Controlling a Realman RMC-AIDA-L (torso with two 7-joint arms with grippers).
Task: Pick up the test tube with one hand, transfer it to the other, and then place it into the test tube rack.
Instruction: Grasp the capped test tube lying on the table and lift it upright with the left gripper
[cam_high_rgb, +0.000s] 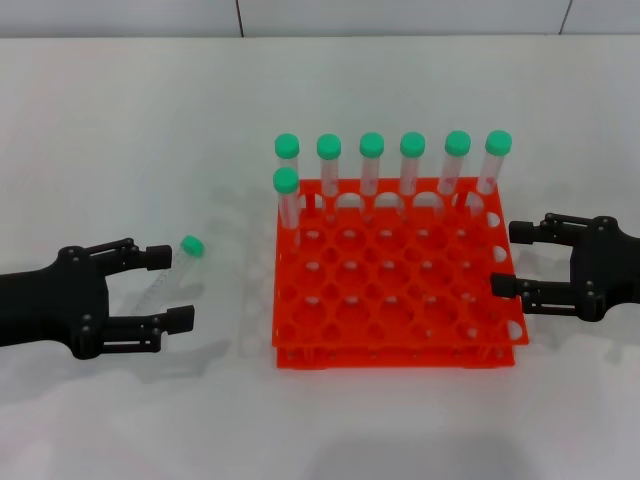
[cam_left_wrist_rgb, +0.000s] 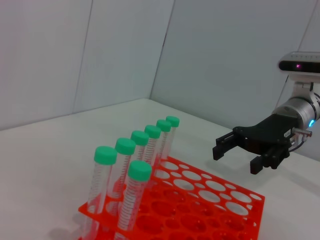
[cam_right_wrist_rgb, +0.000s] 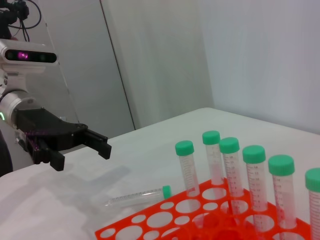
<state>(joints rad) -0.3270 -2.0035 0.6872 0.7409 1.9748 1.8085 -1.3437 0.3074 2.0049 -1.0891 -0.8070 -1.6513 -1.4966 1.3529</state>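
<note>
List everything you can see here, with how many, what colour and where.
Rack: one, orange-red, on the table between the grippers.
Standing tubes: seven, clear with green caps, upright in the rack; six along its far row, one in the next row at the left end.
Loose tube: one, clear with green cap, lying on the table left of the rack.
Table: one, white.
Left gripper: black, open, its fingers well above the table.
Right gripper: black, open, right of the rack.
</note>
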